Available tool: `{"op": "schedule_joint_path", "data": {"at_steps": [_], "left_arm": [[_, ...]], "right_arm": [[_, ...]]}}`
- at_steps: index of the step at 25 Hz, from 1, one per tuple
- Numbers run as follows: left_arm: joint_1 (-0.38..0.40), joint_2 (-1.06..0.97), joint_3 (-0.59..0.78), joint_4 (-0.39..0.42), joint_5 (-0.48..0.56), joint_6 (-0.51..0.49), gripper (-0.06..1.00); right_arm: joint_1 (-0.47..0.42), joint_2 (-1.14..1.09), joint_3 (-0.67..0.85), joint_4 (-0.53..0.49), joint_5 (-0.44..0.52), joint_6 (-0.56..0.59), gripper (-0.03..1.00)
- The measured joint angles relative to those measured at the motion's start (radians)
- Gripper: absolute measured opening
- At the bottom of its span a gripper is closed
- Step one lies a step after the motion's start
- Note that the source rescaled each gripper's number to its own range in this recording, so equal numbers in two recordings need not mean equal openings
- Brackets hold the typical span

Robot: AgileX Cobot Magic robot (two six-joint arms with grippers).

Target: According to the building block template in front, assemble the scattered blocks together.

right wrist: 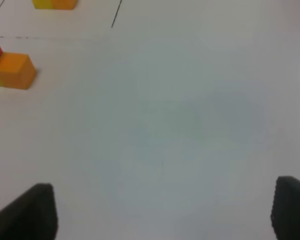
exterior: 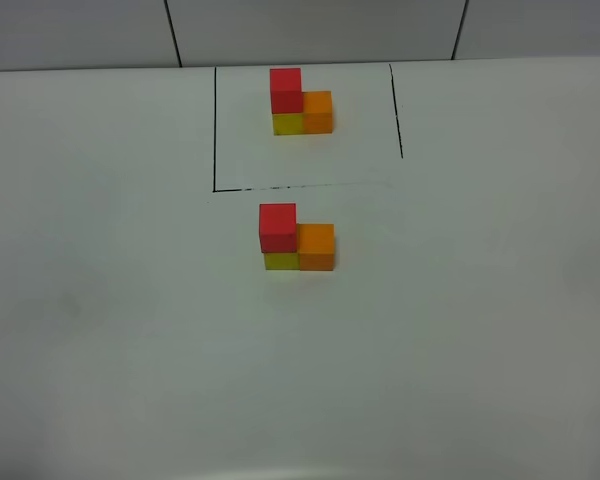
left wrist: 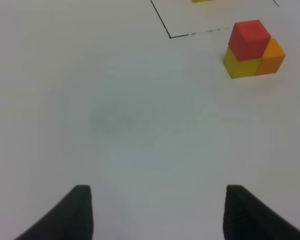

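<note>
Scattered blocks now stand joined near the middle of the white counter (exterior: 100, 350): the red cube (exterior: 277, 227) sits on the yellow cube (exterior: 280, 261), and the orange cube (exterior: 316, 246) stands touching the yellow one on its right side as the high camera sees it. They form an L-shaped trio just outside the near side of the drawn black lines (exterior: 215, 130).

Inside those lines, nearer the far edge of the counter, the building block template (exterior: 299, 101) shows the same layout, red over yellow with orange alongside. The two trios are apart, with one black line running between them.

Neither arm shows in the high view. In the left wrist view, the left gripper (left wrist: 157, 212) has its dark fingers (left wrist: 72, 215) spread with bare counter between them, holding nothing, and the assembled cubes lie well ahead of them. In the right wrist view, the right gripper (right wrist: 162, 212) has its fingers (right wrist: 30, 212) spread wider, also empty, with the orange cube well apart from them and only a sliver of red and yellow beside it.
</note>
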State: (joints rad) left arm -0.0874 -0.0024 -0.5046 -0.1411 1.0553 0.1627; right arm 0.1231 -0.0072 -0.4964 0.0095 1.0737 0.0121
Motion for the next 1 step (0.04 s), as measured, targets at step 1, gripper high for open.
{"op": "schedule_joint_path", "data": {"at_steps": [1], "left_arm": [[0.000,0.000,0.000,0.000,0.000,0.000,0.39]], "right_arm": [[0.000,0.000,0.000,0.000,0.000,0.000,0.75]]}}
